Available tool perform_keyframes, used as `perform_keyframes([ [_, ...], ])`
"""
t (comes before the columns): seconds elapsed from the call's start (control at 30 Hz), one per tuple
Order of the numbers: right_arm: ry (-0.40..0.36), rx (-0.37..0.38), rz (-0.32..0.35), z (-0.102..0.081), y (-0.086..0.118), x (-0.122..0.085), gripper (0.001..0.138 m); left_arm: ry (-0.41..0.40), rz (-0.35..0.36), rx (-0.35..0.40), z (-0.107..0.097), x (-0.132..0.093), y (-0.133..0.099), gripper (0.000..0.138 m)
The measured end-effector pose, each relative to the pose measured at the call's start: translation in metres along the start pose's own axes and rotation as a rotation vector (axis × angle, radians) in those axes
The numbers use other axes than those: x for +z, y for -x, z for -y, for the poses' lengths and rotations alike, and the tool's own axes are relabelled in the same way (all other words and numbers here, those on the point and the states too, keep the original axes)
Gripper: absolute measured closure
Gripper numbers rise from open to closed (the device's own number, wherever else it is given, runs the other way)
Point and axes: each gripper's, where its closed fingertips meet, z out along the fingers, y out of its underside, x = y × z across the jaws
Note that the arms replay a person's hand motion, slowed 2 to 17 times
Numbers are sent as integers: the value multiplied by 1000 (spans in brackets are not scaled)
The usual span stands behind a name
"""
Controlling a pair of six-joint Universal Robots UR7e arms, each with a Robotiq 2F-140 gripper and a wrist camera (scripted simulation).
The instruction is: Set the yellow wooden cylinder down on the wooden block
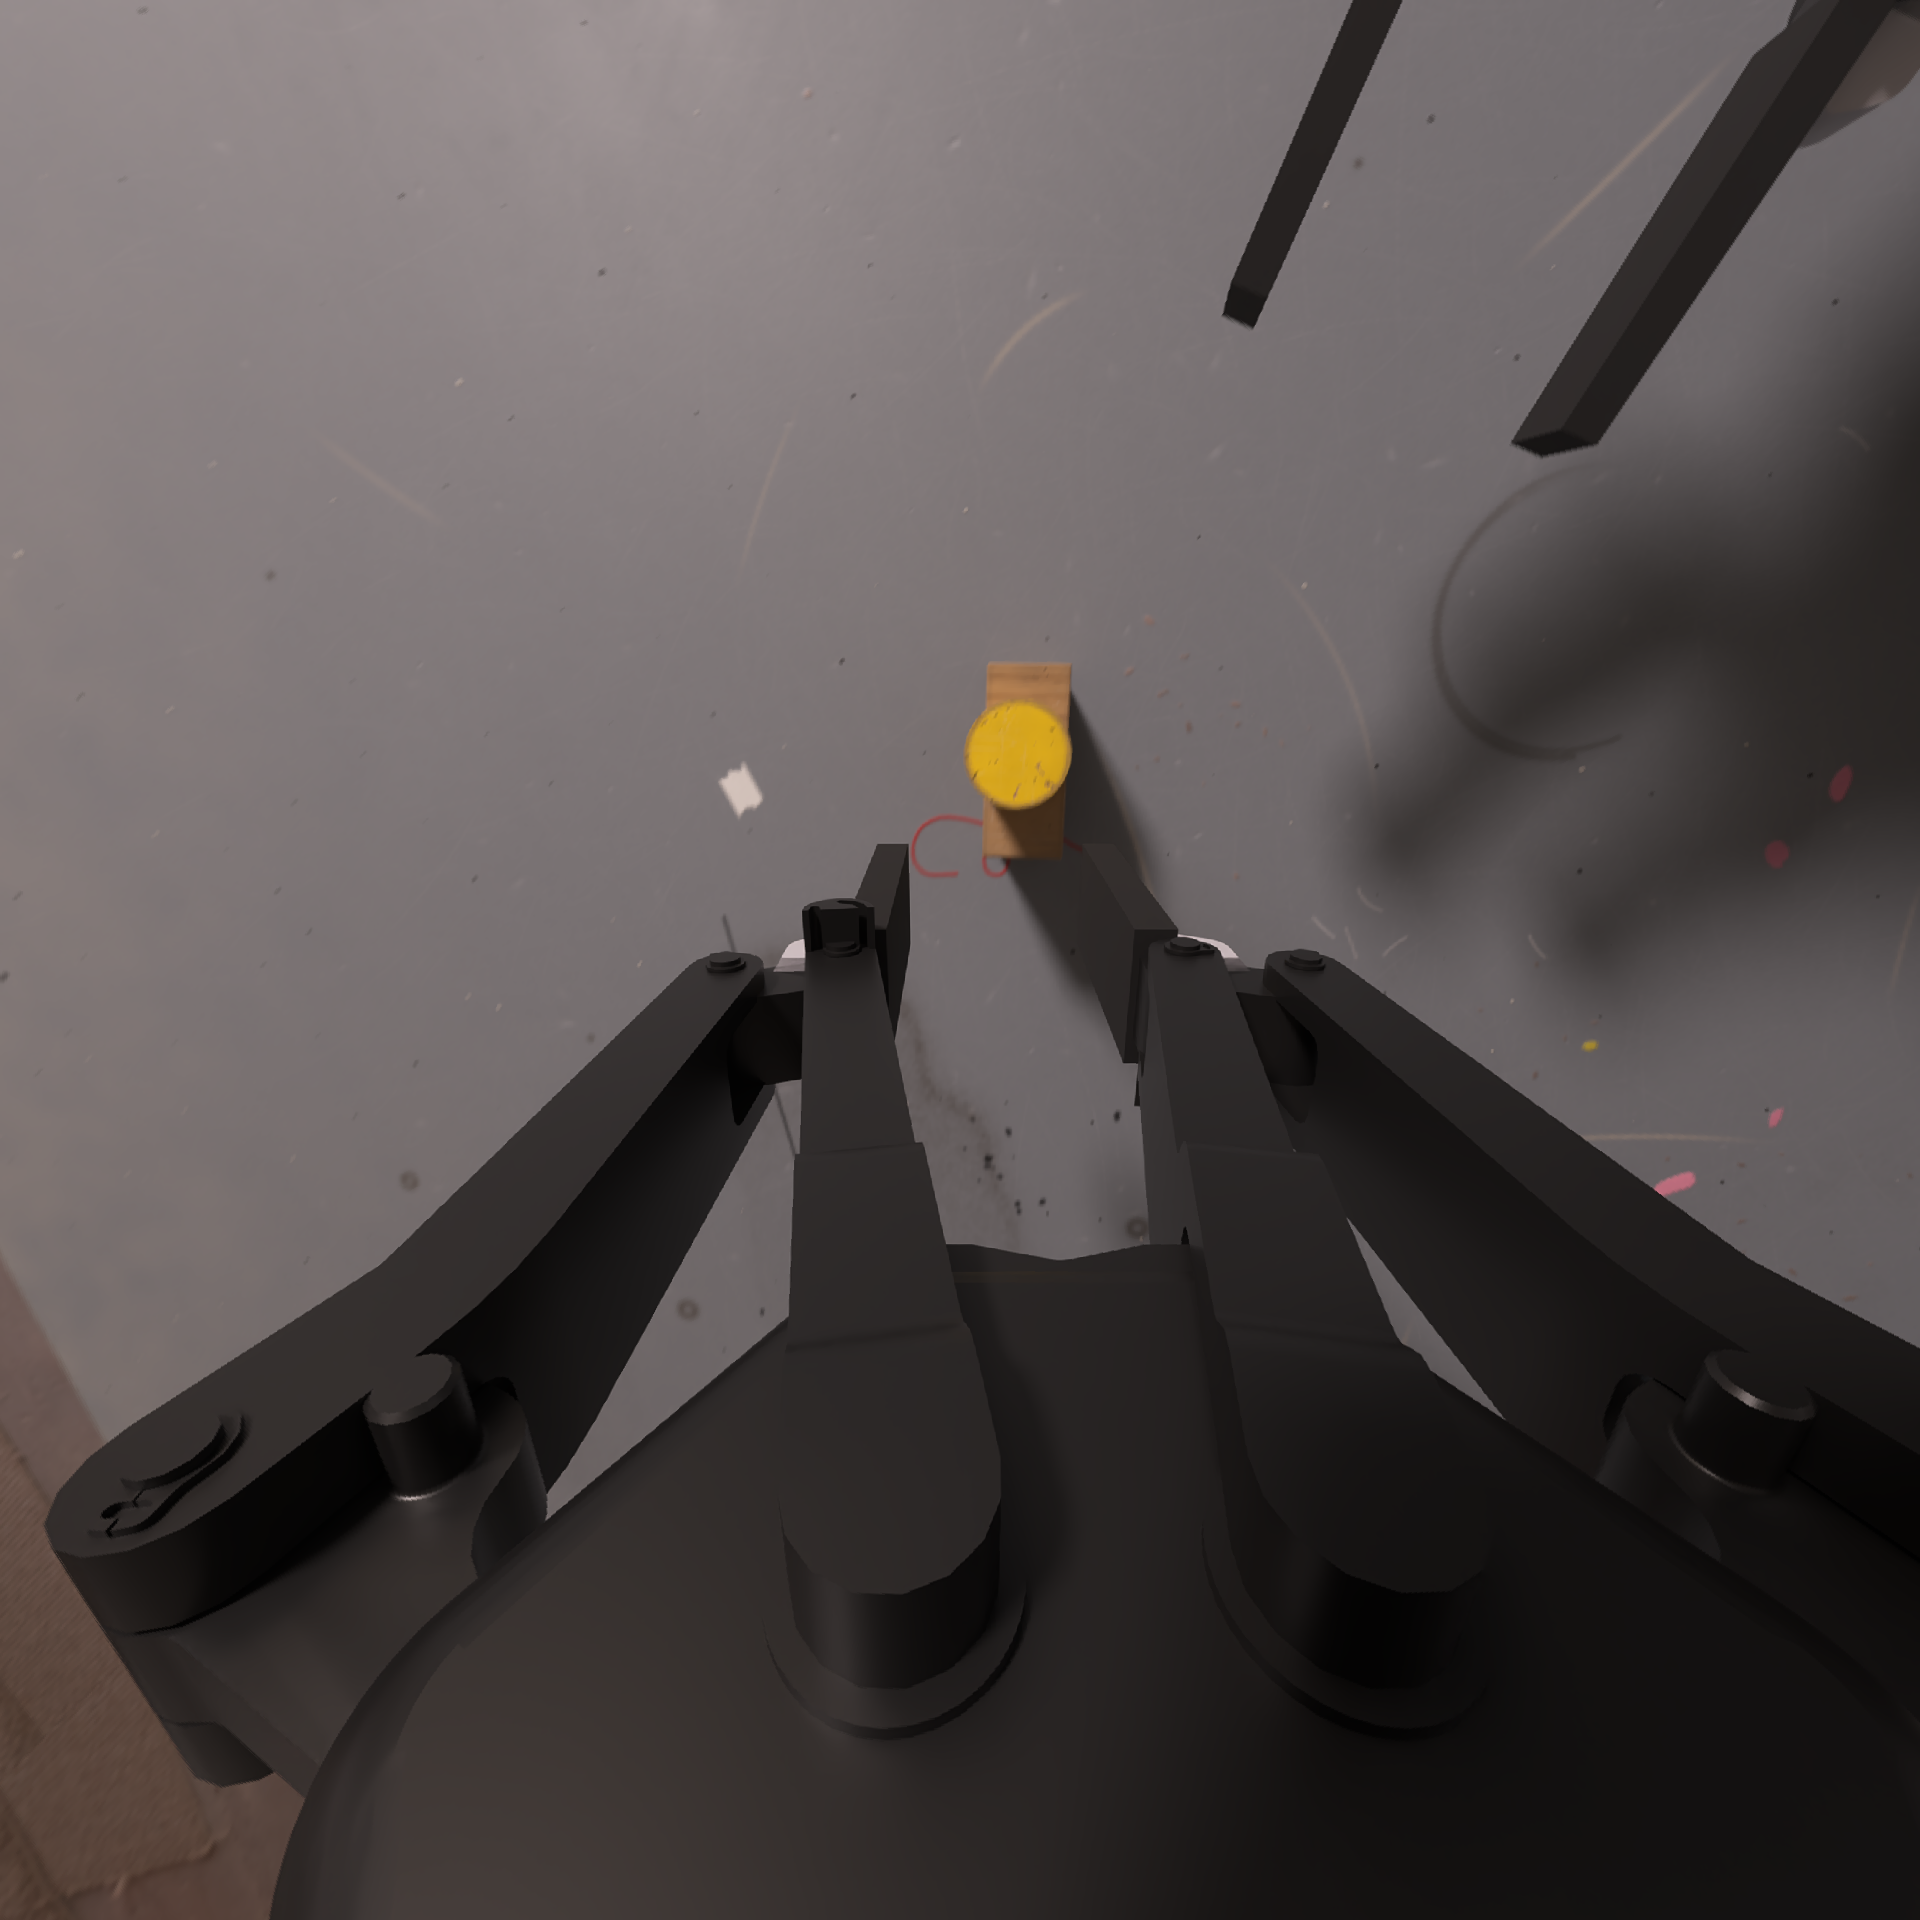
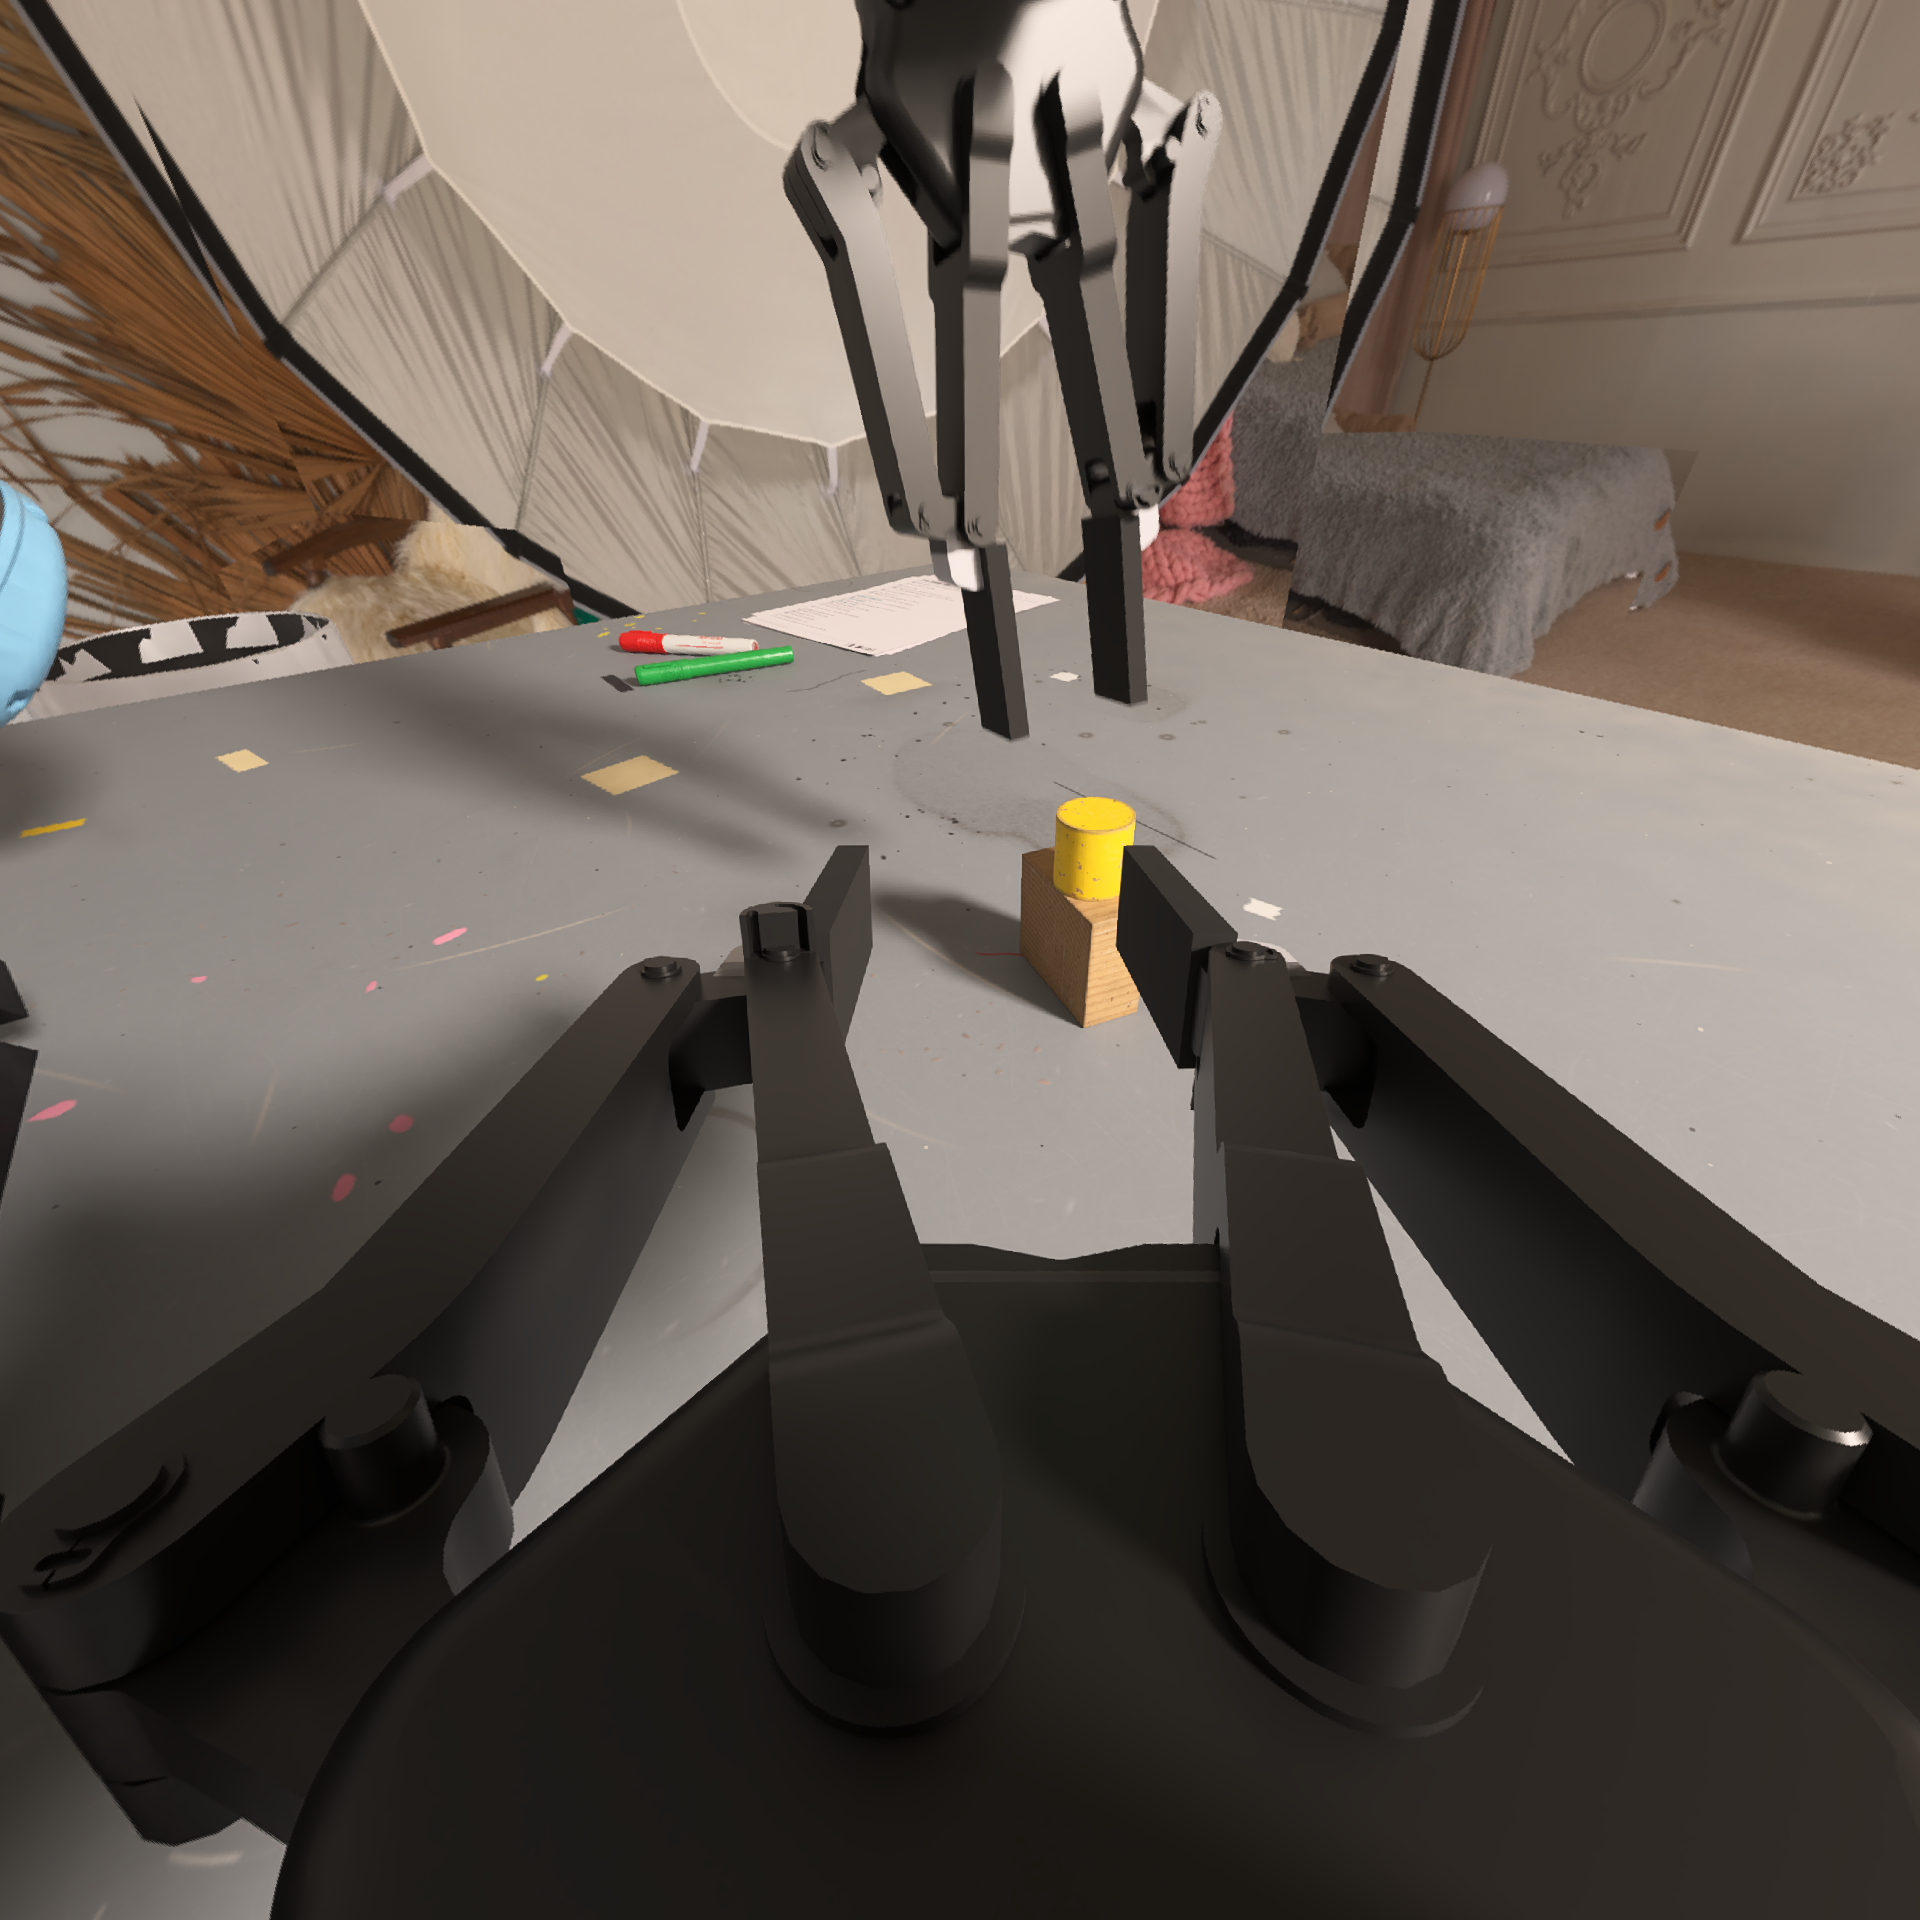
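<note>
The yellow wooden cylinder stands upright on the middle of the wooden block, which lies on the grey table. From above, in the left wrist view, the cylinder covers the middle of the block. My left gripper is open and empty, high above the pair; it also shows in the right wrist view, hanging behind the block. My right gripper is open and empty, its fingers well short of the block. Its fingertips show at the upper right of the left wrist view.
A red marker, a green marker and a white sheet of paper lie at the table's far side. Small yellow paper squares sit on the table. A bed and floor lie beyond its right edge.
</note>
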Motion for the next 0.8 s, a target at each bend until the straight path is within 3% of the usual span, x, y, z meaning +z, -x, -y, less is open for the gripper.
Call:
perform_keyframes([
  [0.23, 0, 3, 3, 0, 0, 0, 75, 15, 77, -93, -42, -45, 18, 95],
  [0.43, -10, -7, -8, 4, -2, -2, 75, 73, 148, -198, -100, -74, 34, 97],
  [0.6, -38, 4, -13, 10, -4, -5, 75, 142, 177, -320, -160, -78, 46, 98],
  [0.8, -64, 21, -18, 14, -6, -9, 75, 266, 168, -447, -235, -62, 51, 94],
])
